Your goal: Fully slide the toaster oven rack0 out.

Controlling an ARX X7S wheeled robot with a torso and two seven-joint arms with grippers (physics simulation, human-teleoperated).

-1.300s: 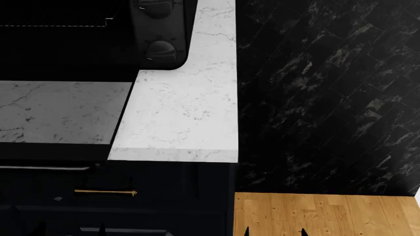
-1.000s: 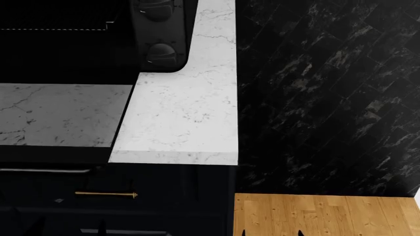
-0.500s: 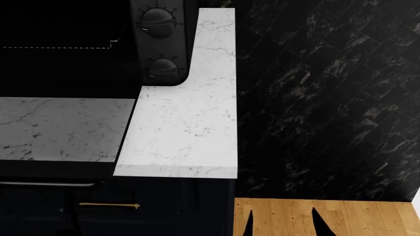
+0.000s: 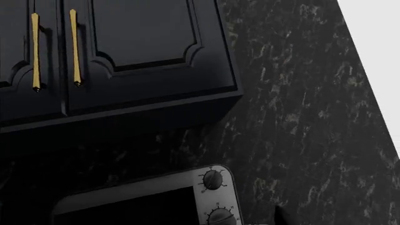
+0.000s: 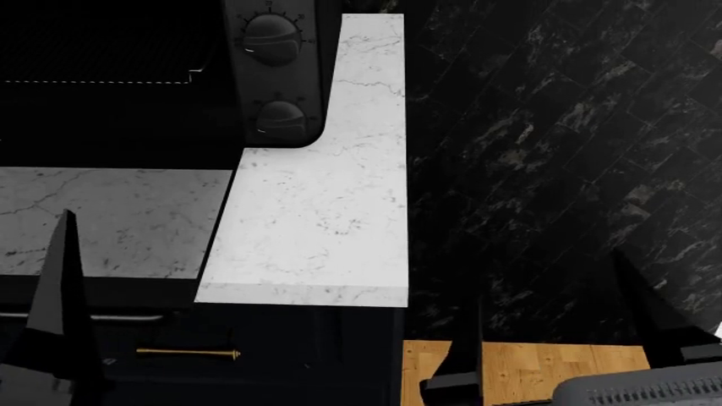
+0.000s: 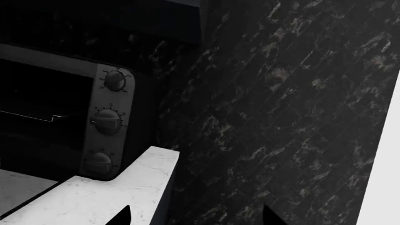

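Head view: the toaster oven (image 5: 169, 76) stands on the table (image 5: 316, 211) at 11 o'clock, its front facing the robot and its long axis running from 9 to 3 o'clock. The dial panel (image 5: 274, 76) closes its right end, two dials showing one above the other. Inside the dark cavity the rack0 (image 5: 101, 81) lies flat; its front wire edge runs from 9 to 3 o'clock and ends in a bent corner beside the panel. It sits within the oven, set back from the table's front edge.

The left gripper (image 5: 57, 338) rises at 7 o'clock; only one black finger (image 5: 62, 288) shows, pointing up in front of the table edge, so whether it is spread or closed cannot be told. The right gripper (image 5: 559, 313) stands at 5 o'clock, off the table's right end against the dark marble wall (image 5: 564, 127); its two fingers point up, well apart, holding nothing.

Right wrist view: the oven (image 6: 62, 108) shows three dials in a column.
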